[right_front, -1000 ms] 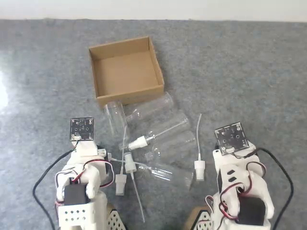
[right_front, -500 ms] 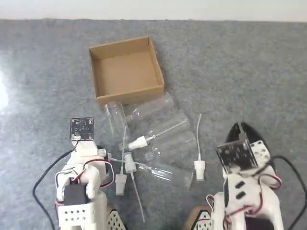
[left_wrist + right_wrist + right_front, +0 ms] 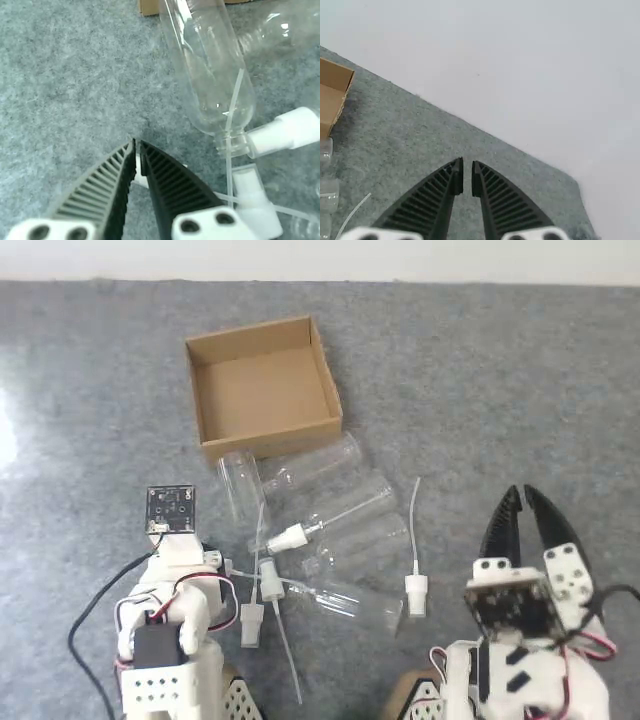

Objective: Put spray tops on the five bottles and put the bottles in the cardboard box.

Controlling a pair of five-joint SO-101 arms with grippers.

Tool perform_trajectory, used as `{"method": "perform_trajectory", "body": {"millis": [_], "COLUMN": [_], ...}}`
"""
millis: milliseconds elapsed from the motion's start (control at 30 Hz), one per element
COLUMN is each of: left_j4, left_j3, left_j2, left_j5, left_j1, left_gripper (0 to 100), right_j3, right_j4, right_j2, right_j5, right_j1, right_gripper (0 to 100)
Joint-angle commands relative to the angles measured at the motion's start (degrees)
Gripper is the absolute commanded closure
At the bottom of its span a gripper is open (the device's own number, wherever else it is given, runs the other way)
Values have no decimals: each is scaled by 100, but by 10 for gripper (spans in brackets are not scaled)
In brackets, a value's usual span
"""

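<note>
Risen since a second ago, the right gripper [image 3: 521,494] hangs closed and empty, with the loose spray top [image 3: 416,592] off to its jaws' side by the bottles [image 3: 310,462], so descending unopened could knock it away.

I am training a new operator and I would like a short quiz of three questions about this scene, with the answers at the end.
1. True or false: the cardboard box already holds a bottle.
2. Choose one. The bottles are: A standing upright; B lying on their sides outside the box; C stacked inside the box.
3. Fill the gap: the right gripper is shut and holds ____.

Key: 1 false; 2 B; 3 nothing.
</note>
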Motion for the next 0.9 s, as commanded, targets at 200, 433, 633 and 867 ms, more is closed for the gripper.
{"method": "perform_trajectory", "body": {"millis": [200, 433, 633, 867], "left_j4": [35, 35, 35, 35], "left_j3": [-48, -48, -48, -48], "left_j2": [-88, -88, -88, -88], "left_j5": [-44, -44, -44, -44], "left_j1": [9, 9, 9, 9], "left_gripper": [987, 987, 987, 987], "right_j3": [-949, -958, -967, -985], "right_j4": [303, 321, 330, 259], "right_j2": [1534, 1631, 1640, 1648], "right_j5": [18, 9, 62, 53], "right_j1": [13, 13, -374, -391], "right_gripper": [988, 890, 813, 788]}}
